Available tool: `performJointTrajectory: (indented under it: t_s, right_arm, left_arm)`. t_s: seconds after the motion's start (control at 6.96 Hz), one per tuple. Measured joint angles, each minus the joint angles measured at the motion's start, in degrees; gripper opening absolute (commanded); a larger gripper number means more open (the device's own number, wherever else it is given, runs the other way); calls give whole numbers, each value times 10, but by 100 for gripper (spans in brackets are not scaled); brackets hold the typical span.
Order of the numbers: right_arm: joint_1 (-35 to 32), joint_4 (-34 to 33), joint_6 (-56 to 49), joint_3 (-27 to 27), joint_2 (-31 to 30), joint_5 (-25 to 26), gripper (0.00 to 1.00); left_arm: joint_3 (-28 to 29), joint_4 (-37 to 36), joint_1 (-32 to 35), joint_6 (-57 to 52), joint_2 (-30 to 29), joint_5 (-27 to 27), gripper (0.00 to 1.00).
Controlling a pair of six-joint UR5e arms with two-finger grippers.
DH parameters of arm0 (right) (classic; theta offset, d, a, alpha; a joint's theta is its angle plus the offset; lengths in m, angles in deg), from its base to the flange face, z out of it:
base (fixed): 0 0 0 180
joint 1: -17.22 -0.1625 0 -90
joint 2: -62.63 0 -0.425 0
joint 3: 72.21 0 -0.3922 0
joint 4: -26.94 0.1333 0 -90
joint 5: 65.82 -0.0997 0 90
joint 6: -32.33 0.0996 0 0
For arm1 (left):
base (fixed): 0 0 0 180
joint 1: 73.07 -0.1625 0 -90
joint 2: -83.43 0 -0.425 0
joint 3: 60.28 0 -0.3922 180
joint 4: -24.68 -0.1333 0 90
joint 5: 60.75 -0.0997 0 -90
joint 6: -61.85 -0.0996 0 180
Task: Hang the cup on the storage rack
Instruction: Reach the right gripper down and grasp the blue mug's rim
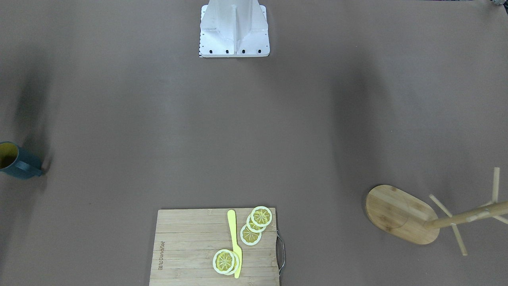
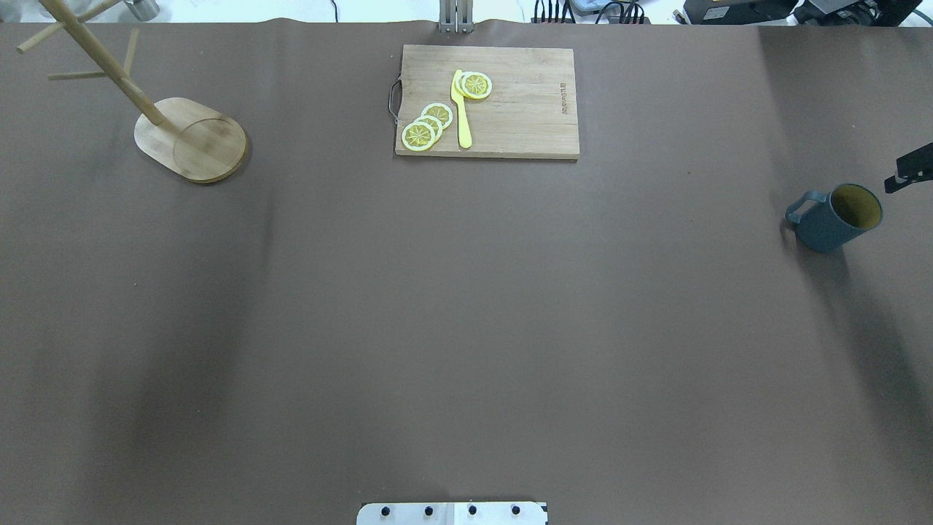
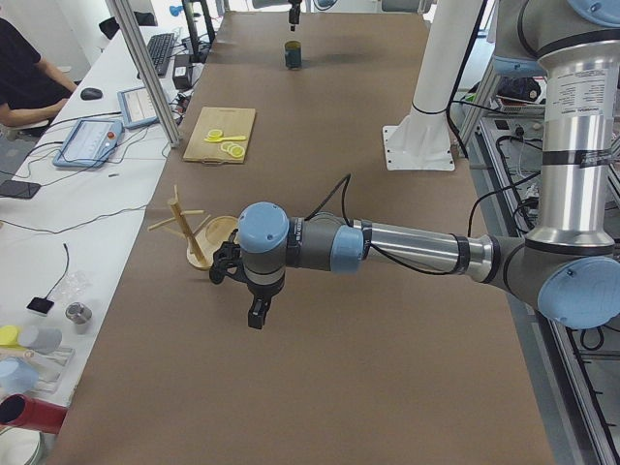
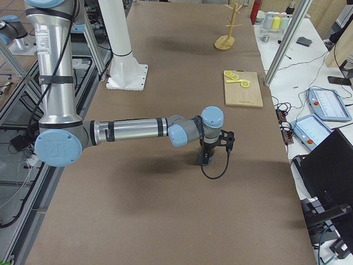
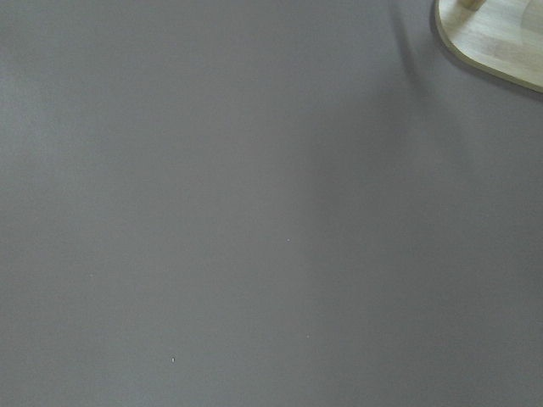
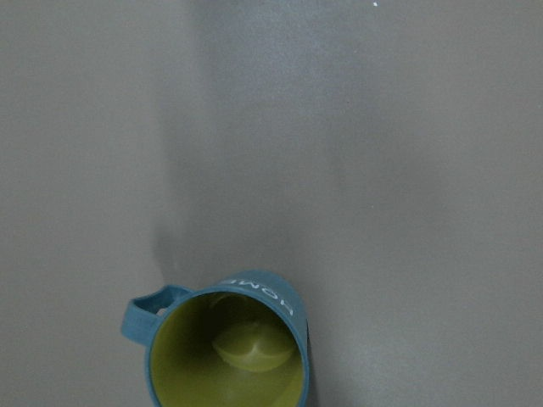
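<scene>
The cup is a teal-blue mug with a yellow inside. It stands upright at the table's right end with its handle toward the middle, and it also shows in the front view. The right wrist view looks down into the cup, with white lettering on its side. My right gripper hangs over the cup; I cannot tell whether it is open or shut. The storage rack, a bamboo mug tree with bare pegs, stands at the far left. My left gripper hovers above the table near the rack; its state is unclear.
A wooden cutting board with lemon slices and a yellow knife lies at the far middle edge. The robot's white base stands at the near middle. A person sits at the side bench.
</scene>
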Motion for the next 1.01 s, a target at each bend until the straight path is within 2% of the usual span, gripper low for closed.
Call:
performJointTrajectory:
  t_s: [0.14,0.29,0.43,0.57,0.72,1.01]
  right_arm:
    - [11,16,9,-20,4,0,98]
    - [20,22,11,-30,6,1,92]
    - [27,24,12,-37,7,1,68]
    - [33,26,12,-44,8,0,20]
    - [36,26,13,-47,9,-2,0]
    - [40,27,13,-48,9,-1,0]
  left_arm:
    - [0,0,0,0,-1,0,98]
    - [0,0,0,0,-2,0,98]
    - [0,1,0,0,-2,0,98]
    - [1,1,0,0,-2,0,98]
    - [2,1,0,0,-2,0,98]
    - [3,1,0,-1,-2,0,98]
